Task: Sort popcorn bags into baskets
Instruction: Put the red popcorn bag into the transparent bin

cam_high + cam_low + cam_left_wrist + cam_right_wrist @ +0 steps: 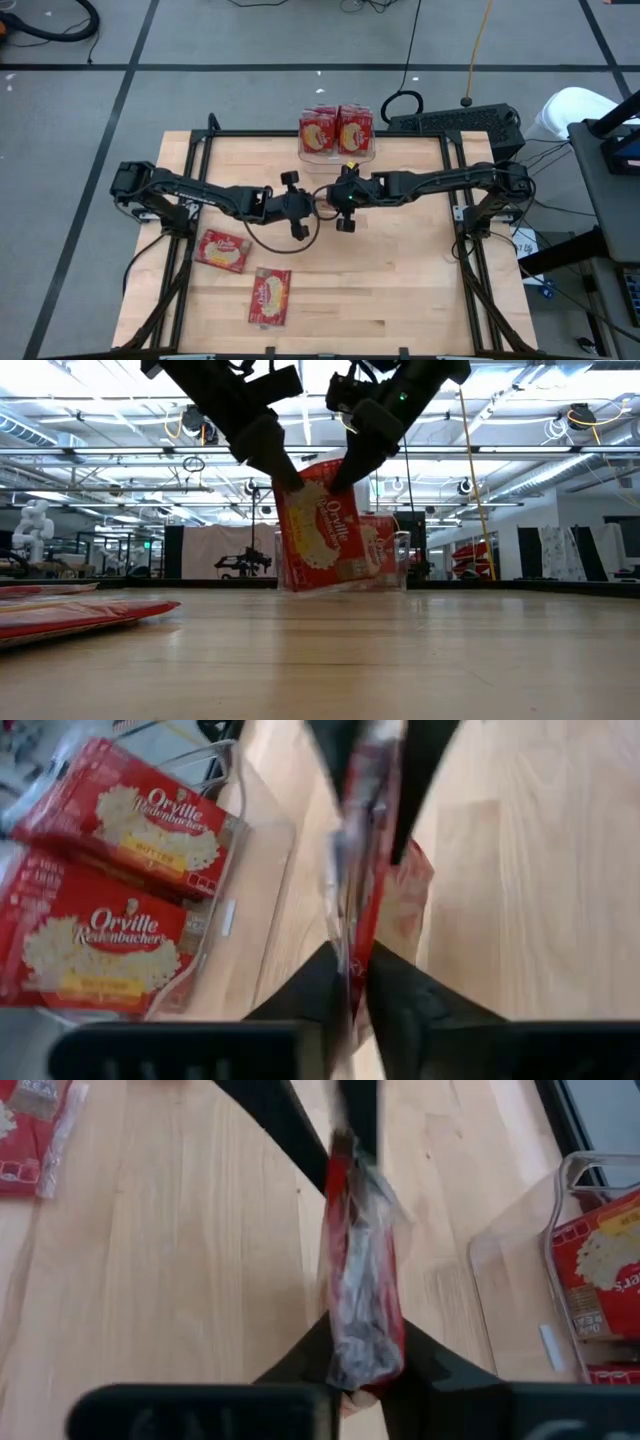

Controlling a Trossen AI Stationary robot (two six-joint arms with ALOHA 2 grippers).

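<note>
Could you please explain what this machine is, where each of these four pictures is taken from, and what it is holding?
Two dark robot arms work over a wooden table. One camera looks straight down, one sits level with the tabletop, and one rides on each wrist. In the middle, the left pincer and the right pincer both pinch one red popcorn bag, held up on edge above the wood as if passed between them. At the far edge stands a clear bin with several bags in it. Two more bags lie flat near the left arm.
</note>
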